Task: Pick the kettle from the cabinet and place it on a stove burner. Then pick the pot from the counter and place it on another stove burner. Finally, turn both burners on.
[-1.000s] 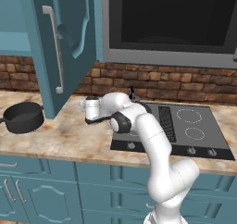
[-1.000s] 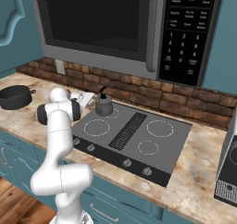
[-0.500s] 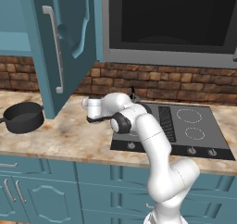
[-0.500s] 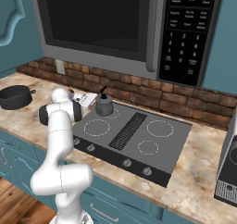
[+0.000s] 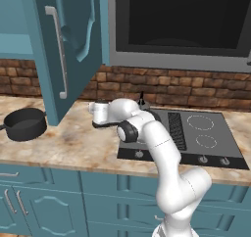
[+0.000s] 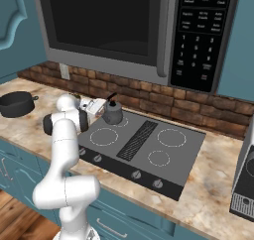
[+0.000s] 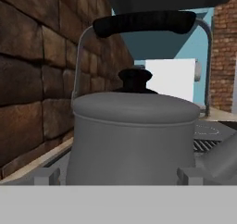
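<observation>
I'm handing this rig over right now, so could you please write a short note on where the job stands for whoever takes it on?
Gripper: open, empty, pushing against the kettle.
Kettle: upright on the back left burner of the stove, out of the cabinet, whose door hangs open.
Pot: on the counter to the left of the stove, untouched.
Done: kettle placed.
Left: carry the pot to another burner, then turn the knobs for both. Whether any burner is on cannot be told.

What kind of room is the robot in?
A kitchen, it seems. There's a cooktop with a kettle on it, a microwave above, and a pot on the stone counter.
</observation>
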